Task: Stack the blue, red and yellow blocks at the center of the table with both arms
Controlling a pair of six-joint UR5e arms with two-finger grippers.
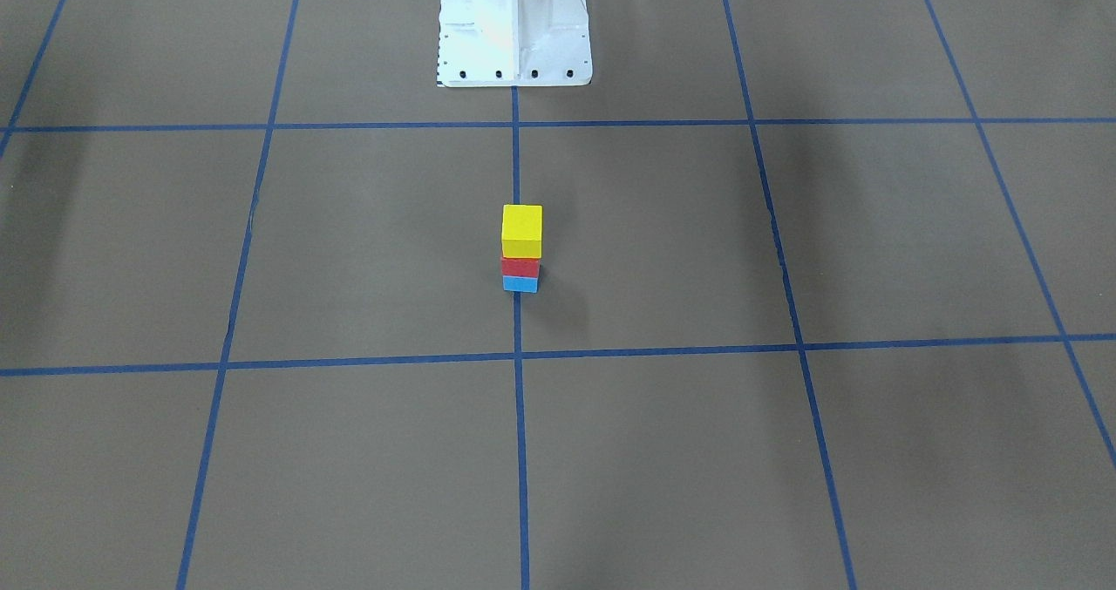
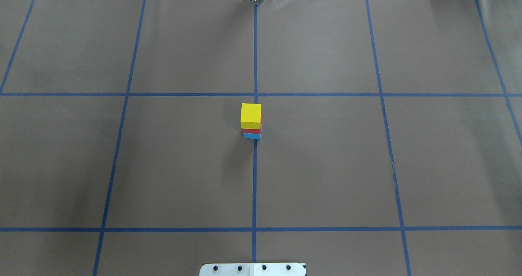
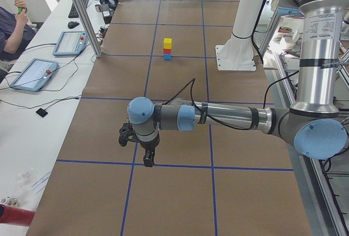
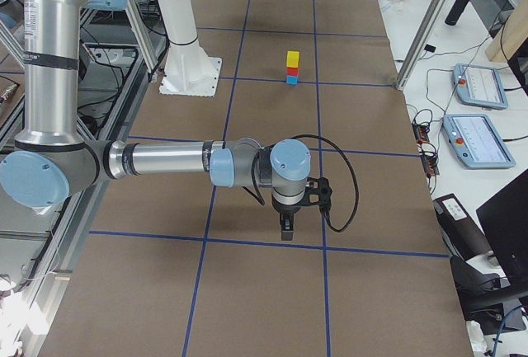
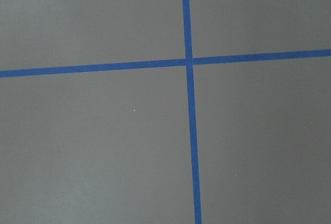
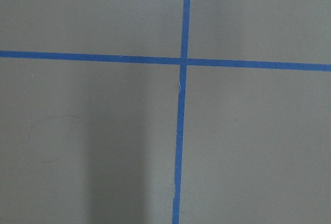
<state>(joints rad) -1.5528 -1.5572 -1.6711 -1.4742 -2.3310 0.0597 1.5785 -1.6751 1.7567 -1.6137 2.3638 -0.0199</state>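
Note:
A stack stands at the table's centre on the middle blue line: the blue block (image 2: 252,136) at the bottom, the red block (image 2: 252,131) on it, the yellow block (image 2: 251,115) on top. It also shows in the front view with the yellow block (image 1: 521,229), red block (image 1: 520,267) and blue block (image 1: 520,284). My left gripper (image 3: 147,159) shows only in the exterior left view, far from the stack, over the table's left end. My right gripper (image 4: 285,229) shows only in the exterior right view, over the right end. I cannot tell whether either is open or shut.
The robot's white base (image 1: 513,28) stands behind the stack. Blue tape lines (image 2: 255,178) divide the brown table cover into squares. Both wrist views show only bare cover and a tape crossing (image 5: 189,61). Tablets (image 3: 34,73) and cables lie on the side bench.

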